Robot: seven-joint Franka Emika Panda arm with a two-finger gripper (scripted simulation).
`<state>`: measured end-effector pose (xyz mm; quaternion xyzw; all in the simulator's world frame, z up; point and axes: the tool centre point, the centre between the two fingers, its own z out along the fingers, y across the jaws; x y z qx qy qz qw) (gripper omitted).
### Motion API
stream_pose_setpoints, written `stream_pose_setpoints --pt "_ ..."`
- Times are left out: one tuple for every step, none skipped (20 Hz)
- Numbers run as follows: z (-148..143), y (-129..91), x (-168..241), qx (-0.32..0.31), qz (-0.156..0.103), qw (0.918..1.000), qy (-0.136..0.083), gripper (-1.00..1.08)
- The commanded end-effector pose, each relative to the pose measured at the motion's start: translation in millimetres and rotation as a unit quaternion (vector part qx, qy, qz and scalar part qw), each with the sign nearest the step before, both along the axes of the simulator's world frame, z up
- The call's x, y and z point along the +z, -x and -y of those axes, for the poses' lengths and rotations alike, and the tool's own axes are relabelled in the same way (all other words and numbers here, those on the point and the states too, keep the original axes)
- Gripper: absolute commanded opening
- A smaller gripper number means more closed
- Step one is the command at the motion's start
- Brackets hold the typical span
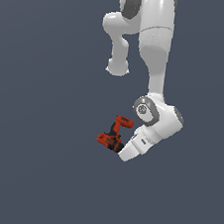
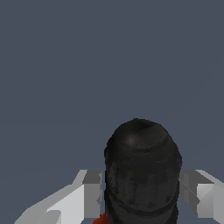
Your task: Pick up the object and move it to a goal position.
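The object is a small red-orange drill [image 1: 113,135] with black bands. It sits at the tip of the white arm's hand in the exterior view. My gripper [image 1: 119,149] is shut on the drill, its fingers hidden there by the drill and the hand. In the wrist view the drill's black nose [image 2: 142,170] fills the space between my two grey fingers [image 2: 92,192], which press against its sides, and a sliver of red body shows below it. No goal marker is visible.
The white arm [image 1: 155,45] rises from the hand to the top of the exterior view. Everything around it is a plain dark blue-grey background, with no surface, edge or other object to be seen.
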<state>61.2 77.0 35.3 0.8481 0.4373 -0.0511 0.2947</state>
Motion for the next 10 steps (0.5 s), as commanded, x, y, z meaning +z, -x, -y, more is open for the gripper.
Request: stream_pose_setpoints --pt "2 -1 5 0.0 0.001 1.0 0.0 -1.0" --pt "3 -2 8 0.0 0.001 1.0 0.0 -1.0" --pt "4 -2 12 0.0 0.001 1.0 0.0 -1.0" --pt "5 -3 16 0.0 0.001 1.0 0.0 -1.0" --pt "7 -3 21 0.0 0.001 1.0 0.0 -1.0" --pt "9 -4 27 0.0 0.001 1.0 0.0 -1.0" --pt "11 -5 34 0.0 0.0 1.0 0.0 -1.0" --pt "14 -6 41 0.0 0.0 1.0 0.0 -1.0" --pt "16 -7 50 0.0 0.0 1.0 0.0 -1.0" --pt "19 -8 58 0.0 0.0 1.0 0.0 -1.0"
